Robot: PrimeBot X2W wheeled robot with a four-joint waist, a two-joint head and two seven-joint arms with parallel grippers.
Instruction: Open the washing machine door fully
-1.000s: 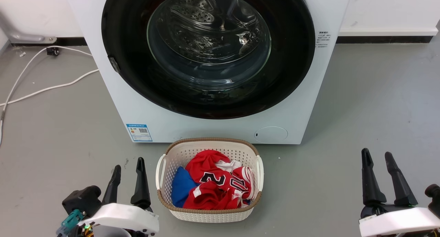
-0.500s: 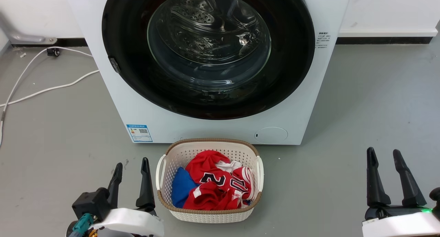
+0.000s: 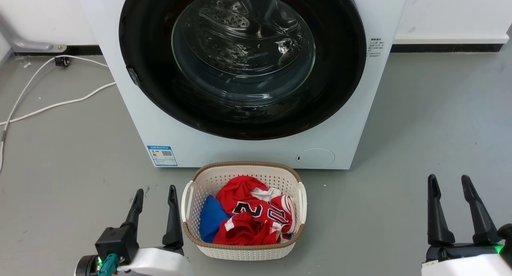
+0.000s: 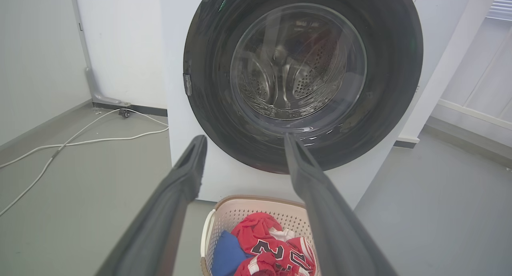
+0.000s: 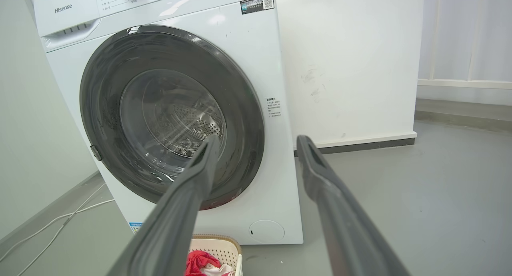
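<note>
The door (image 3: 243,56) is closed, flush in the front of the washer (image 3: 248,152), and the perforated drum (image 3: 224,16) shows through its glass. On the floor (image 3: 400,128) right in front of the washer stands the basket (image 3: 243,250). It holds a crumpled red jersey (image 3: 248,220), with a blue cloth (image 3: 210,217) at its left side. The left end effector (image 3: 155,190) hovers just beside the basket's left handle, fingers spread wide, gripping nothing. The right end effector (image 3: 448,178) hangs well apart to the right, likewise wide and empty.
</note>
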